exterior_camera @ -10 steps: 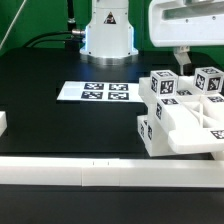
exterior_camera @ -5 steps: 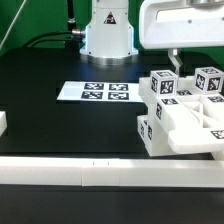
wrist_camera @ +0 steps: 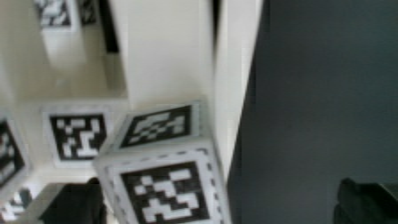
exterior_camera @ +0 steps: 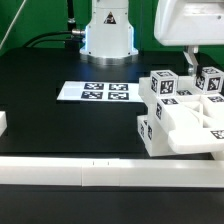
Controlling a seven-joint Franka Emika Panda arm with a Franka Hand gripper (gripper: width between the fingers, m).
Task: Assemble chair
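The chair (exterior_camera: 182, 112) is a cluster of glossy white blocks with black-and-white tags. It sits at the middle right of the exterior view, on the black tabletop (exterior_camera: 50, 70), and its right part runs out of the frame. The tool (exterior_camera: 191, 62) hangs from the white wrist housing at the upper right of the frame, directly over the back part of the chair. One thin finger comes down between two tagged cubes that stand up at the top of the cluster. So the chair lies below the tool, and slightly toward the lower left of the frame from it.

The jaws stand wide apart and hold nothing. In the wrist view the dark fingertips (wrist_camera: 68, 203) show at the lower corners, with a tagged white block (wrist_camera: 164, 187) between them. I cannot tell if a finger touches it.

The long axis of the cluster seems to run from the middle of the exterior frame toward its right edge. I judge that the coming move is a short descent onto one upright piece, so the alignment across that piece matters most.

The tabletop is flat, dark and matte. The marker board (exterior_camera: 93, 92) lies to the left of centre, its right end reaching the chair, and a long white rail (exterior_camera: 110, 173) crosses the lower frame. Room around the tool is tight, because neighbouring cubes stand close.
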